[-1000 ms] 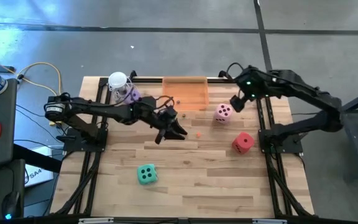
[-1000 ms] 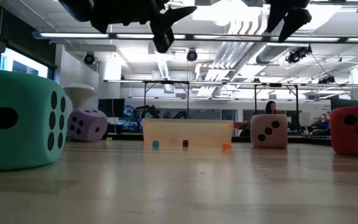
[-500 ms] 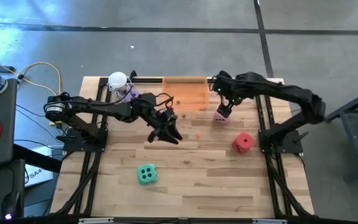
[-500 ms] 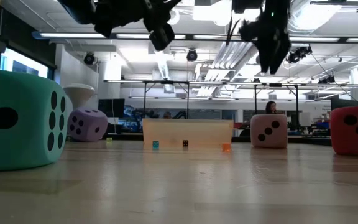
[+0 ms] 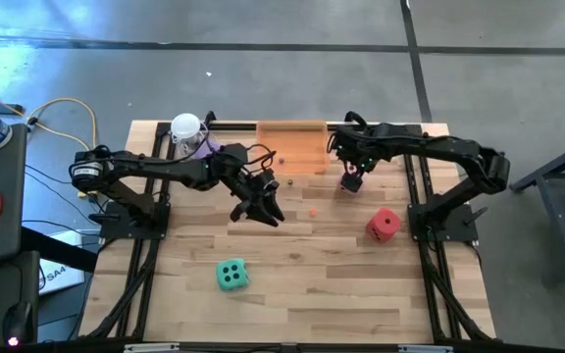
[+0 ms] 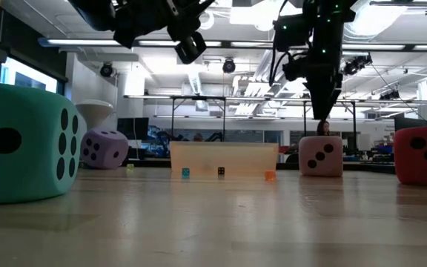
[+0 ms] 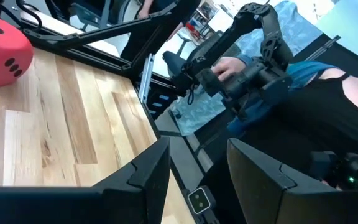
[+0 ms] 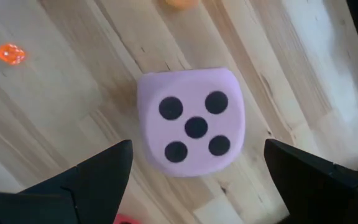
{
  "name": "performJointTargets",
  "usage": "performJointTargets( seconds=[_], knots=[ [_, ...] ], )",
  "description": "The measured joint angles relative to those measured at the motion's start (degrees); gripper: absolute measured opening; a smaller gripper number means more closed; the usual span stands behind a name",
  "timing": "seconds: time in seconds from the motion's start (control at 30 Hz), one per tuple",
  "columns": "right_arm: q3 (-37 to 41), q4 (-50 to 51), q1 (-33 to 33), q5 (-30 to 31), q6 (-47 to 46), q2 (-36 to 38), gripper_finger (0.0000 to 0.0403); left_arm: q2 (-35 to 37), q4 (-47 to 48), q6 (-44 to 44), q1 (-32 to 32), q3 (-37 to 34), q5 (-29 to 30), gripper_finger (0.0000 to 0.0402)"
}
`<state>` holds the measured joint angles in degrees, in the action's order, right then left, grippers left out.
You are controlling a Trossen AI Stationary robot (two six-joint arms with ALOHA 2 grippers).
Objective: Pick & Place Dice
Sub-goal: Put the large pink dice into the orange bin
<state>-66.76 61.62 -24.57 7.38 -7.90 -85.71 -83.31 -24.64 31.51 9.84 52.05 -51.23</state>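
Observation:
The pink die rests on the wooden table, five pips up, just right of the orange tray, by its front corner. My right gripper hangs open right above it, pointing down, one finger on either side and clear of it; in the low view my right gripper ends above the pink die. My left gripper hovers open and empty over the table's middle. The green die lies near the front, the red die at the right, and the purple die beside the cup.
A tiny orange die lies loose on the table between the two grippers. Small dice lie in the tray. The dark frame rails run along both table sides. A person's hand shows beyond the table's near edge.
My right gripper has come down from high over the table's far right and moved left, ending over the pink die with its fingers open throughout. My left gripper has swung a little toward the near edge over the same spot. No die has moved.

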Motion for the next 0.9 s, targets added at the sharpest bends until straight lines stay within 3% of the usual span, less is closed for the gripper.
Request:
performJointTargets(
  seconds=[0.47, 0.57, 0.9],
  knots=[
    [5.7, -6.99, 0.01, -0.73, 4.72, 0.0, 0.0355, -0.01, 0.03, -0.24, 1.42, -0.04, -0.17, 0.0155],
    [5.83, -7.58, 0.04, 1.51, 5.15, -0.13, 0.0355, -0.31, 0.15, -0.26, 1.41, -0.07, 0.17, 0.0155],
    [5.56, -7.48, -1.65, 0.46, 4.83, -4.01, 0.0355, -1.03, 0.04, -0.28, 1.41, -0.09, -0.1, 0.0155]
  ],
)
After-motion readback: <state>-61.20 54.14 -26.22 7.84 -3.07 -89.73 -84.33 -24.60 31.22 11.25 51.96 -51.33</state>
